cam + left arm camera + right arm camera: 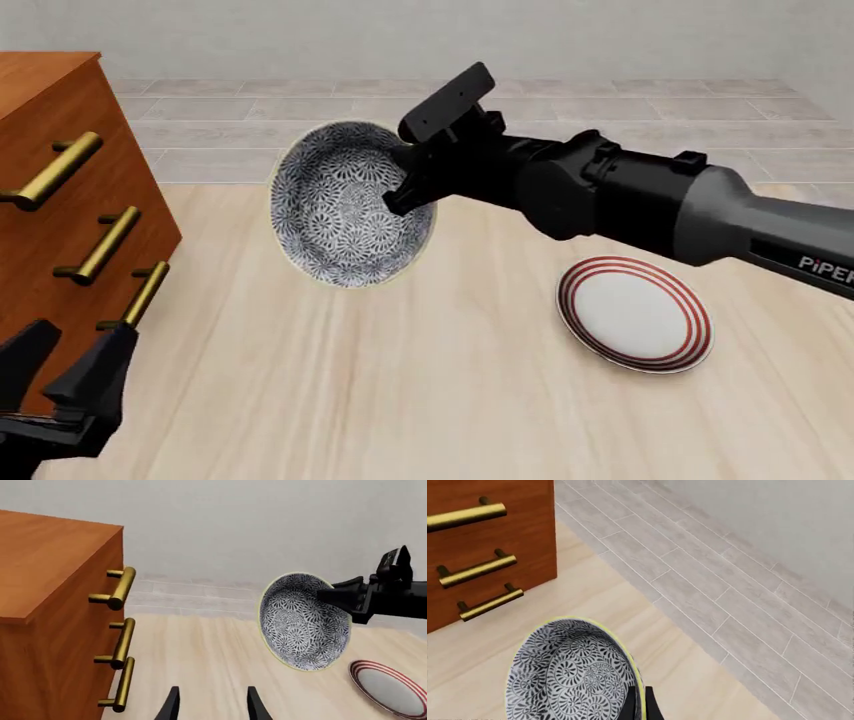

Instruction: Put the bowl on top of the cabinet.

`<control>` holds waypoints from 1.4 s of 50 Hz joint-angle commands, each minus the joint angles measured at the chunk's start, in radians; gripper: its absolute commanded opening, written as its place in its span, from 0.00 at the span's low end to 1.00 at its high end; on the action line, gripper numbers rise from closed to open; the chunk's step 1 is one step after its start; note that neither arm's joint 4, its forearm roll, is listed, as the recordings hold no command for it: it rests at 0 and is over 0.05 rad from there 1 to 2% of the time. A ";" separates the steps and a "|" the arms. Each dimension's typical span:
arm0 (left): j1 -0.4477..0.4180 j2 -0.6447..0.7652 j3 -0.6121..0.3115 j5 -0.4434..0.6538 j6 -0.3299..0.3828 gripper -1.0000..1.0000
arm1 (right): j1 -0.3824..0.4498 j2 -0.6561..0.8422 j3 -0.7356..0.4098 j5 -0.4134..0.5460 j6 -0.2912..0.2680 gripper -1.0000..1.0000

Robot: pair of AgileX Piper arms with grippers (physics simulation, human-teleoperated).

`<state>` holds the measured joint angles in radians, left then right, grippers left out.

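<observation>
White bowl (344,205) swarming with dark-blue flowers, pale yellowish rim. Reddish-brown cabinet (60,170), brass handles (104,243). White plate (634,313), red rings round its edge. Pale wood-grain table (400,400), black arm (601,195).

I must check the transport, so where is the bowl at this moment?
In the front view the bowl hangs tipped on its side above the table, left of centre, held at its rim by the right gripper, between the cabinet and the plate.

Matte black right arm (627,200) with grey forearm sleeve lettered "PiPER"; black wedge-fingered left pincer (60,385)
</observation>
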<state>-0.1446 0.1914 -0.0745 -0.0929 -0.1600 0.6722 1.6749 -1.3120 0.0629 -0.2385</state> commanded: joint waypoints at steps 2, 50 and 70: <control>-0.065 0.120 -0.047 -0.063 -0.122 1.00 | 0.006 -0.036 0.017 -0.007 -0.007 0.00; -0.190 0.655 -0.399 -0.039 -0.072 1.00 | 0.016 -0.074 0.039 -0.019 -0.048 0.00; -0.239 0.775 -0.505 0.017 -0.113 1.00 | 0.041 -0.108 0.066 -0.025 -0.062 0.00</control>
<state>-0.3563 0.9009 -0.5353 -0.0906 -0.2496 0.7042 1.5880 -1.2512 0.0420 -0.2985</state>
